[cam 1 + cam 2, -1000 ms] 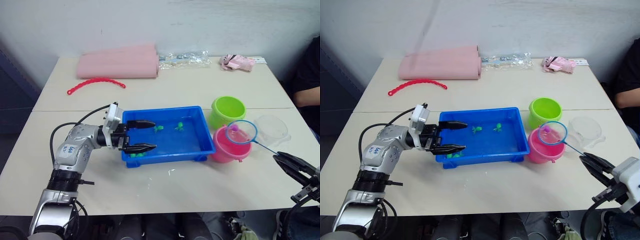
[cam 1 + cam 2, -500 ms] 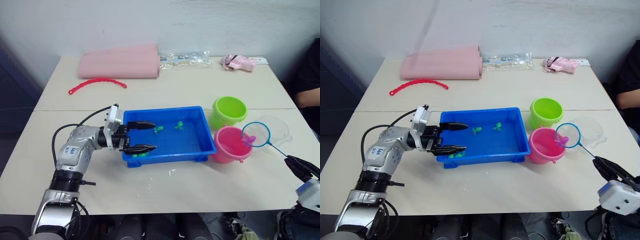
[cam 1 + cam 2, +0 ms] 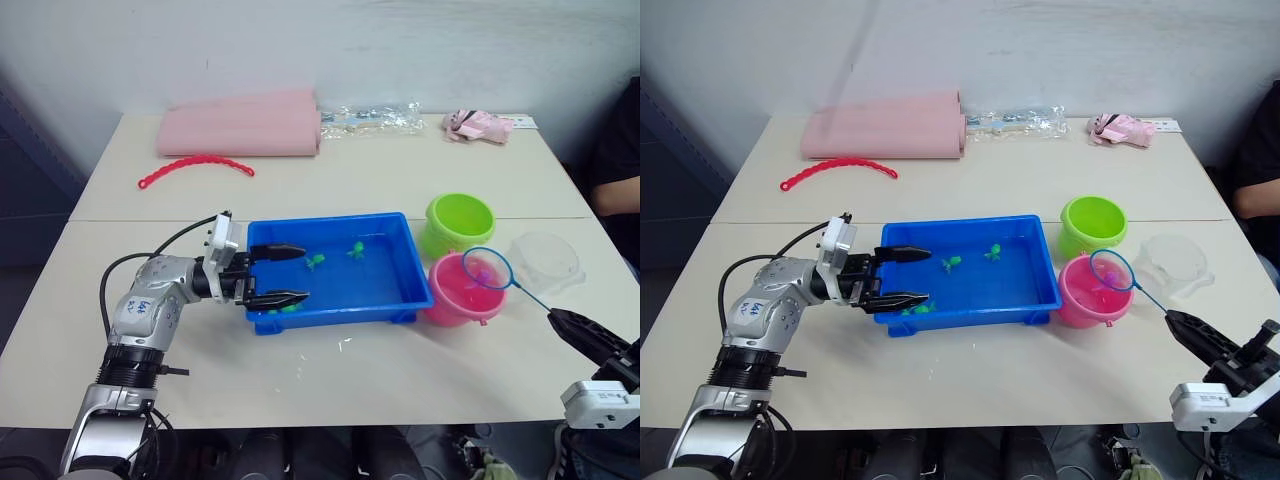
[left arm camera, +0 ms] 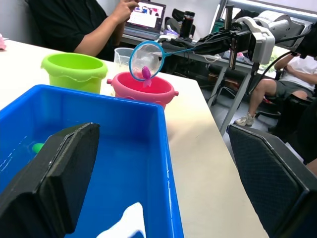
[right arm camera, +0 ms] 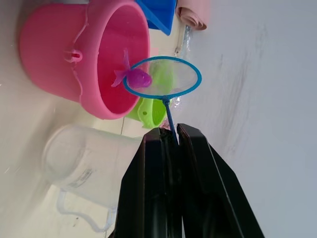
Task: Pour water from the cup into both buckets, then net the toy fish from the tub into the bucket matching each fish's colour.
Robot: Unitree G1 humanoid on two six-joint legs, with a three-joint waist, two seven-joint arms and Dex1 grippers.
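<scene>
The blue tub (image 3: 330, 313) sits mid-table holding water and small green toy fish (image 3: 316, 261). My left gripper (image 3: 306, 272) is open, its two fingers spread over the tub's left end. To the right stand the lime green bucket (image 3: 440, 240), the pink bucket (image 3: 450, 308) and, past them, the clear cup (image 3: 545, 262). My right gripper (image 5: 171, 133) is shut on the thin handle of the net (image 3: 487, 268). The hoop hangs over the pink bucket's right rim. A pink fish (image 5: 132, 77) clings to the mesh.
At the table's back lie a rolled pink mat (image 3: 240, 125), a red beaded strip (image 3: 195, 166), a clear plastic bag (image 3: 368, 117) and a pink cloth (image 3: 478, 124). A person (image 3: 615, 150) sits at the right edge.
The net swung right towards the cup, then came back left over the pink bucket, with the pink fish still in it. The left gripper has held still.
</scene>
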